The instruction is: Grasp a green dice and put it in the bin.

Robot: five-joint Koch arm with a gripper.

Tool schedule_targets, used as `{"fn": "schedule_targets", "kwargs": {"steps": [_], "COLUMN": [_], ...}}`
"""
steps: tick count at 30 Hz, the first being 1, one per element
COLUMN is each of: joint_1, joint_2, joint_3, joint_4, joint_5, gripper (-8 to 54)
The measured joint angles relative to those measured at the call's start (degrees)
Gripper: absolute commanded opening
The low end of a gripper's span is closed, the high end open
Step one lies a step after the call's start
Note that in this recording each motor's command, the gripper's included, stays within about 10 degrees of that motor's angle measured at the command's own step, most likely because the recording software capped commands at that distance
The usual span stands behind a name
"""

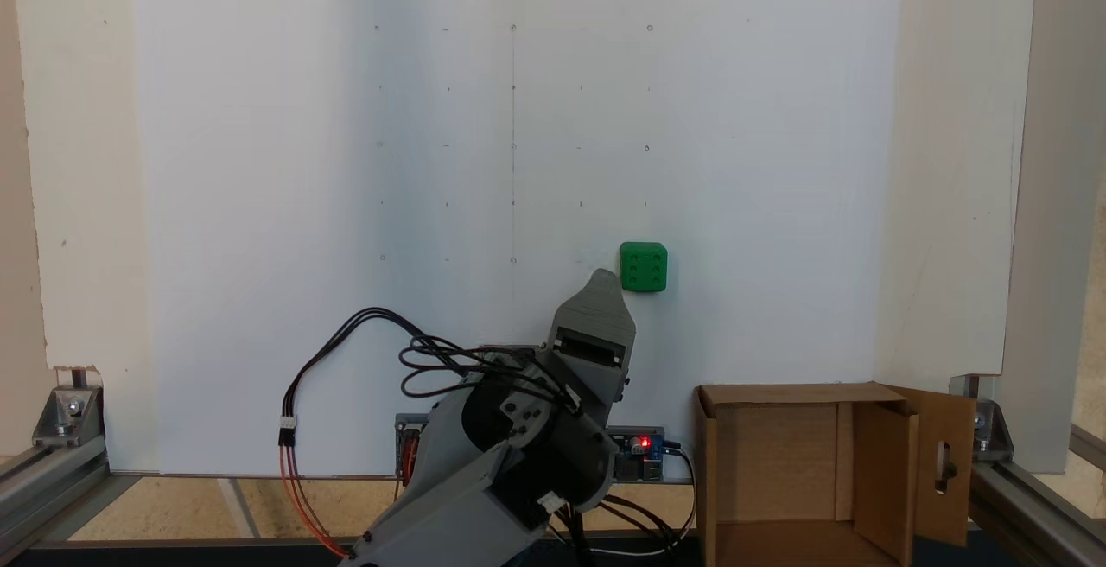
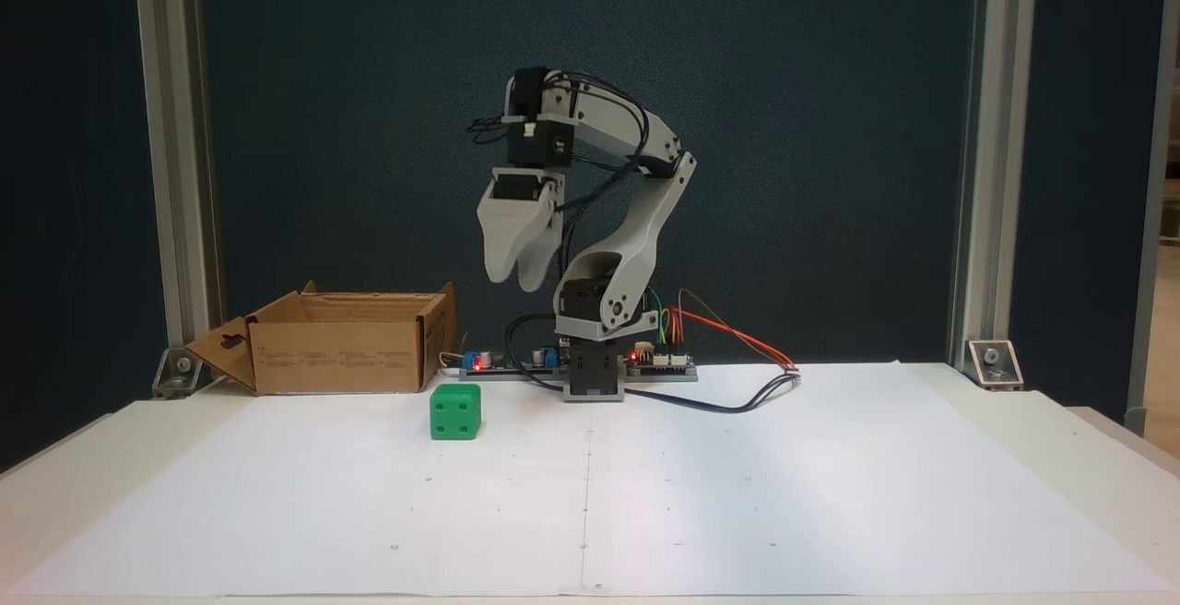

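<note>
Green dice (image 2: 455, 411): resting on white paper sheet (image 2: 645, 494) covering table, just in front of bin, apart from it; also seen from above (image 1: 644, 267). Bin (image 2: 336, 356): brown cardboard, open top, slotted flap out to one side. End effector (image 2: 516, 275): raised above table, pointing down, tips apart, holding nothing; tip near dice from above (image 1: 602, 277).

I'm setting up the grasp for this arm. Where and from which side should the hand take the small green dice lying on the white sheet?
Judging from both fixed views, grip the small bright green dice across two opposite flat side faces, coming straight down from above. It sits flat and alone on the white paper sheet, apart from the brown cardboard box, so every side is free. The grey hand hangs high above the table, empty.
</note>
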Motion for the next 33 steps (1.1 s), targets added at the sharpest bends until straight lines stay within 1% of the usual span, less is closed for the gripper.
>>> {"fn": "schedule_targets", "kwargs": {"steps": [5,8,17,26,33], "joint_1": [3.16,4.22,7.03,8.17,8.17], "joint_2": [-5.45,-8.35,-15.38,-16.00,-16.70], "joint_3": [-3.52,-5.36,-5.36,-5.36,-5.36], "joint_4": [-0.26,-1.32,-5.54,-5.62,-5.62], "joint_5": [-7.12,-9.23,-19.42,-19.78,-19.78], "gripper": [46.3,46.3,46.3,46.9,45.5]}}
